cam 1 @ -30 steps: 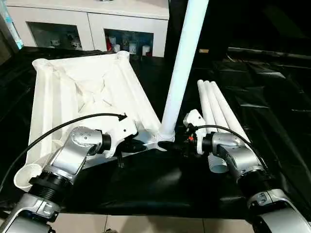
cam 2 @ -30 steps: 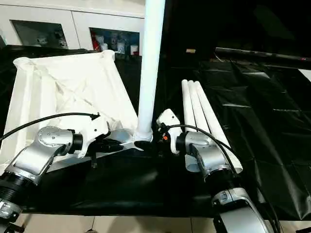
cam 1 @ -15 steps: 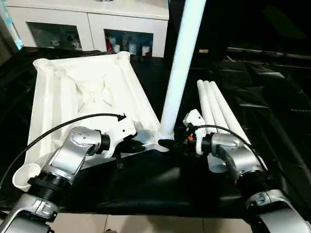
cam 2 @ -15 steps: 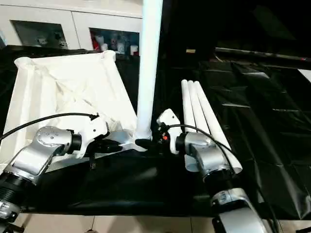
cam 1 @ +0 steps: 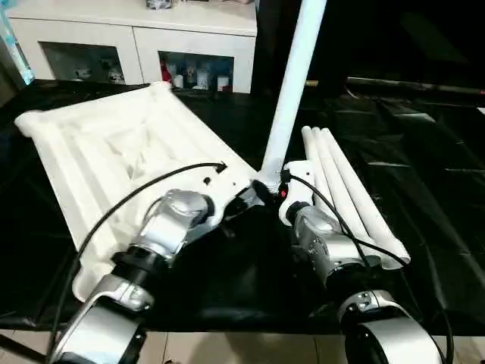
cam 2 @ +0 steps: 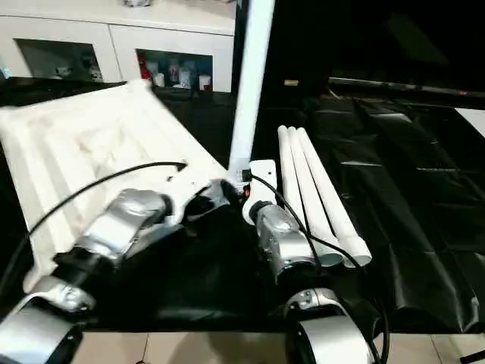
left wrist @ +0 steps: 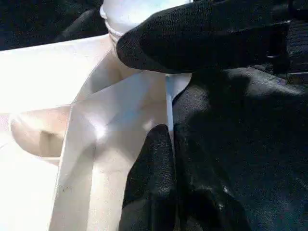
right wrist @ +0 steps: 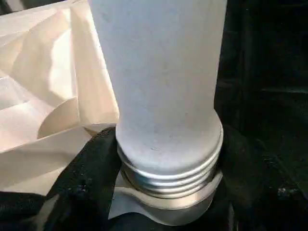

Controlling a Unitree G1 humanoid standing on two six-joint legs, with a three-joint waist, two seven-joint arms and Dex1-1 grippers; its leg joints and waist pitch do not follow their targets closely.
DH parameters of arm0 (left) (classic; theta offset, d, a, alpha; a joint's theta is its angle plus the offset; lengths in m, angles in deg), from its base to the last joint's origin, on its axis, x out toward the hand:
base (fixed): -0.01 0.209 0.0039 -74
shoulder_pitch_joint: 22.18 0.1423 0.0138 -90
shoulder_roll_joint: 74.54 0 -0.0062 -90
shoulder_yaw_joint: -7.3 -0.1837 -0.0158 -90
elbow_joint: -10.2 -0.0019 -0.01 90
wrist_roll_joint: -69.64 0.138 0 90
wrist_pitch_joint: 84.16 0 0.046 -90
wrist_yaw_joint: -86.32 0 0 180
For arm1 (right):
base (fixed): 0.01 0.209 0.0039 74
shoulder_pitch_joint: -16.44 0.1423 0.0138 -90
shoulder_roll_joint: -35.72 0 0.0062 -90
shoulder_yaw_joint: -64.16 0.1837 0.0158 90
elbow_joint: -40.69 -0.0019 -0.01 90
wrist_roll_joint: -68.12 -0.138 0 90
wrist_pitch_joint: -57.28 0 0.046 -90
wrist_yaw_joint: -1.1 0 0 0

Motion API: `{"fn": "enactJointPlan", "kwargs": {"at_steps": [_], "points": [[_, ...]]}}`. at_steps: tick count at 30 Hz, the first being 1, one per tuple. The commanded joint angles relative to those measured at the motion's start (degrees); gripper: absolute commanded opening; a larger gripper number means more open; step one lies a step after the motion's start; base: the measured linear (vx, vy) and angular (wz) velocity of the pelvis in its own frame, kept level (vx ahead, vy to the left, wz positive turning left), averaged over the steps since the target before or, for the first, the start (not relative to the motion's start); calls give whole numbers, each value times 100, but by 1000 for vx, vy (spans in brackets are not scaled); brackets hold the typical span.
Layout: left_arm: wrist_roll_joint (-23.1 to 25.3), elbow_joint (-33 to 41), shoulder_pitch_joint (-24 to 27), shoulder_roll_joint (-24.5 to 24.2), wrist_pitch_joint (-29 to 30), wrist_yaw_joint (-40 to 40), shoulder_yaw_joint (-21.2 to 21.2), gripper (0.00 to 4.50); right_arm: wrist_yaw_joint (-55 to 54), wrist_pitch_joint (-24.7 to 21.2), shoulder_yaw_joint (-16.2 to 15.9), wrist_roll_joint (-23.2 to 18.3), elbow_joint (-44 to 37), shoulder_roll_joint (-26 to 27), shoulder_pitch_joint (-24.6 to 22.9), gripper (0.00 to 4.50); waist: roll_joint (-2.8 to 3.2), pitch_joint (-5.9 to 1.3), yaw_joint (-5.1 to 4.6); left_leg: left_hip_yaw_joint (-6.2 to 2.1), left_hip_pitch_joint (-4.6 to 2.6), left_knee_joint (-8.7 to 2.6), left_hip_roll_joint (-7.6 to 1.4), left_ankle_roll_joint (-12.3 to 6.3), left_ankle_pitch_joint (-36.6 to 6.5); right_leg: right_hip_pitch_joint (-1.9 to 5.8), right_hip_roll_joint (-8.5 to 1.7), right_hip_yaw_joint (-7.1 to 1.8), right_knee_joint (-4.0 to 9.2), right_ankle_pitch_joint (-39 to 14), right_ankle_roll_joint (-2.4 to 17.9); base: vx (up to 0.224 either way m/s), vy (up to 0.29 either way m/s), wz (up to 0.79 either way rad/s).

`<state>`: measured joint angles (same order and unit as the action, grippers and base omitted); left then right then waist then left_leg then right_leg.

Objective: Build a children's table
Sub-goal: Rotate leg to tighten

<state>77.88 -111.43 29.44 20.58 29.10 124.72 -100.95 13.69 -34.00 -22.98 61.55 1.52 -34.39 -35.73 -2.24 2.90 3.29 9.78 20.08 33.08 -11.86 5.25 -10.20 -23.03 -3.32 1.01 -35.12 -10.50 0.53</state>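
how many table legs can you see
4. One leg stands upright in the near corner socket of the upside-down table top, with the right tool around its base. Three legs lie side by side on the black sheet, right of it.

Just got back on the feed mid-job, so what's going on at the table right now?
The robot is fitting the first leg. The table top lies underside up on the black sheet. The right tool grips the base of the upright leg, whose threaded end sits in the near corner socket. The left tool is shut on the top's rim beside that corner, steadying it. Three spare legs lie side by side to the robot's right, not yet fitted.
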Motion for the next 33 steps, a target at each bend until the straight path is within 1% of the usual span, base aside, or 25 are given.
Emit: {"fn": "enactJointPlan", "kwargs": {"at_steps": [1,3,5,6,8,10,12,13,14,15,17,18,19,20,21,22,23,25,26,27,28,29,30,31,33], "points": [[105,-226,33,96,-100,17,-221,0,138,7,-63,-58,148,199,-5,276,138,-345,4,-16,-14,-408,-47,182,-1689,217,-316,-151,446,-1188,1038,0,0,0],[97,-263,26,70,-176,27,-160,0,232,106,-51,-49,98,231,-35,276,144,-348,2,-14,-14,-411,-55,162,-1653,224,-314,-149,438,-1094,1080,0,0,0],[60,-312,36,17,-295,54,-98,0,370,318,-22,-76,-12,193,-97,332,149,-350,7,-9,-11,-409,-59,144,-1633,224,-321,-150,437,-1027,1107,0,0,0],[45,-339,43,-8,-338,67,-81,0,429,376,14,-131,-118,160,-138,346,189,-348,21,-13,-14,-410,-61,141,-1615,225,-322,-151,427,-954,1136,0,0,0],[36,-357,56,-47,-400,75,-66,0,503,352,24,-211,-404,63,-238,355,162,-342,20,-7,-16,-417,-63,100,-1677,236,-313,-150,436,-954,1140,0,0,0],[-3,-368,60,-63,-481,56,-8,0,516,203,17,-235,-884,-86,-415,373,162,-335,28,-5,-12,-416,-62,77,-1616,240,-315,-154,436,-941,1147,0,0,0],[-17,-391,53,-54,-503,37,27,0,600,97,9,-269,-1150,-154,-522,379,151,-323,47,1,-4,-419,-58,43,-1562,256,-314,-158,448,-1011,1096,0,0,0],[-17,-391,53,-54,-503,37,27,0,600,97,9,-269,-1150,-154,-522,379,154,-324,45,3,-9,-416,-61,46,-1564,243,-323,-162,452,-1069,1093,0,0,0],[-10,-447,45,-57,-646,27,45,0,739,-147,-15,-327,-1720,-307,-765,379,181,-310,39,3,-14,-421,-60,51,-1589,231,-317,-164,468,-1194,1069,0,0,0],[-6,-510,27,-47,-721,-33,77,0,878,-323,-63,-372,-2087,-410,-933,379,175,-295,56,6,-24,-421,-56,27,-1625,230,-293,-169,493,-1261,982,0,0,0],[-6,-550,14,-40,-764,-77,101,0,965,-426,-95,-399,-2299,-471,-1032,379,165,-305,77,-4,-5,-431,-64,30,-1546,247,-312,-173,482,-1245,939,0,0,0],[12,-713,-61,-19,-804,-281,168,28,1097,-573,-176,-373,-2654,-606,-1214,382,139,-299,65,3,0,-430,-60,48,-1574,235,-317,-172,494,-1377,923,0,0,0],[15,-854,-135,-4,-830,-436,236,28,1215,-733,-244,-382,-2933,-708,-1352,382,128,-282,77,20,-16,-420,-41,26,-1610,225,-288,-173,530,-1486,860,0,0,0],[18,-999,-218,8,-839,-590,314,49,1330,-910,-325,-389,-3215,-812,-1481,383,135,-276,92,4,-5,-429,-38,13,-1606,241,-290,-182,533,-1598,761,0,0,0],[-12,-1122,-322,14,-856,-766,436,49,1437,-1045,-416,-367,-3433,-913,-1576,383,132,-285,96,-8,10,-438,-45,27,-1573,248,-303,-175,529,-1638,710,0,0,0],[-37,-1188,-386,20,-865,-868,517,65,1500,-1121,-470,-356,-3545,-971,-1622,383,111,-293,90,-14,21,-435,-45,32,-1566,257,-311,-170,524,-1648,696,0,0,0],[-81,-1246,-453,29,-872,-975,618,72,1547,-1244,-518,-374,-3671,-1023,-1667,383,102,-301,52,-26,57,-431,-28,31,-1459,286,-312,-162,514,-1613,688,0,0,0],[-156,-1264,-544,10,-889,-1096,767,78,1589,-1330,-586,-339,-3772,-1084,-1696,383,103,-312,9,-31,84,-414,-26,-4,-1360,281,-324,-158,511,-1587,717,0,0,0],[-205,-1201,-606,-57,-866,-1165,883,87,1600,-1409,-618,-316,-3767,-1102,-1680,383,60,-328,-2,-21,82,-389,-24,-36,-1244,278,-322,-159,506,-1462,770,0,0,0],[-234,-1160,-647,-104,-852,-1209,954,99,1607,-1464,-635,-298,-3757,-1113,-1667,383,69,-355,-8,-16,89,-362,-25,-80,-1026,287,-322,-168,452,-1081,887,0,0,0],[-318,-973,-710,-397,-719,-1353,1228,116,1594,-1606,-729,-185,-3652,-1142,-1617,383,84,-378,-17,-14,103,-337,-27,-131,-781,293,-310,-161,400,-616,1012,0,0,0],[-321,-963,-712,-419,-711,-1363,1244,116,1595,-1618,-737,-178,-3646,-1144,-1615,383,80,-400,-30,-17,123,-318,-13,-159,-593,319,-306,-158,356,-289,1087,0,0,0],[-337,-908,-726,-542,-664,-1421,1334,128,1601,-1686,-783,-140,-3614,-1159,-1603,383,89,-416,-56,-14,143,-292,-4,-224,-300,330,-282,-153,287,374,1219,0,0,0],[-323,-856,-735,-716,-634,-1522,1435,128,1618,-1708,-850,-80,-3564,-1171,-1591,383,95,-410,-62,-2,121,-278,-3,-298,-229,314,-268,-142,276,691,1305,0,0,0],[-207,-772,-704,-1139,-607,-1762,1634,150,1623,-1778,-974,-3,-3453,-1157,-1570,383,102,-401,-69,7,119,-274,3,-337,-298,314,-266,-138,269,724,1348,0,0,0]]}}
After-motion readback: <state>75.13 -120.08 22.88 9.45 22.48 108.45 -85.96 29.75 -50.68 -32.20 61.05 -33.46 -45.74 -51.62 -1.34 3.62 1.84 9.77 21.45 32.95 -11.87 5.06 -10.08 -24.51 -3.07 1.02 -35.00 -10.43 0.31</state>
